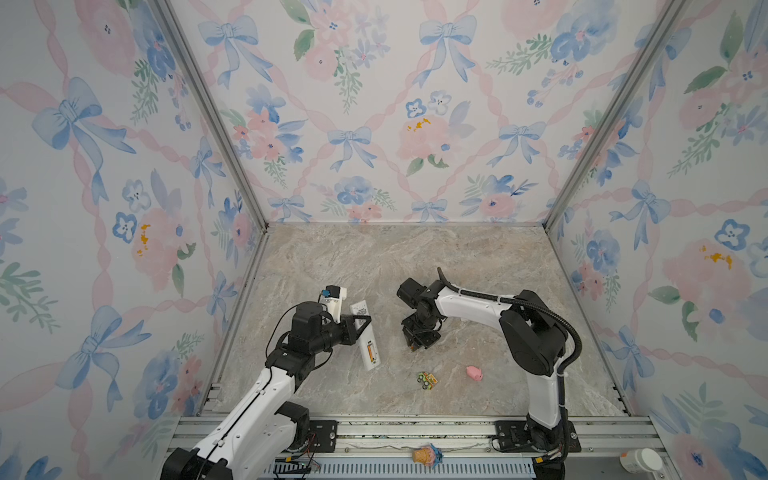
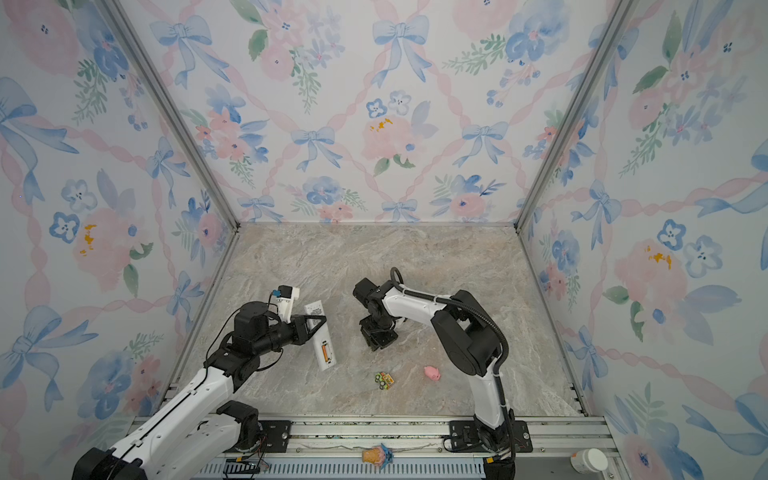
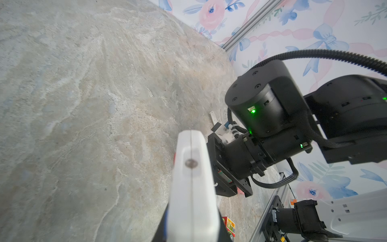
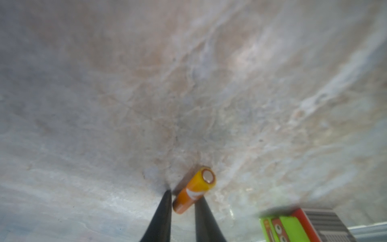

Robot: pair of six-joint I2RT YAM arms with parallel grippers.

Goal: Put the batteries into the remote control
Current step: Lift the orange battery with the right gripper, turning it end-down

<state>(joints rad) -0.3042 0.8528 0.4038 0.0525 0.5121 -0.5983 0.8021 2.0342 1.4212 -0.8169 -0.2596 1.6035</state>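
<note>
Where both top views covered the bench, the left gripper was clamped across the remote control left of the bench's centre, back upward, presumably to steady it for loading. Its open battery bay held one seated battery; the neighbouring slot looked vacant.
Left wrist view: the remote's end stuck out past the gripping fingers.
Right wrist view: the right gripper straddled the loose battery lying mid-bench, jaws narrow, actual contact unclear.
</note>
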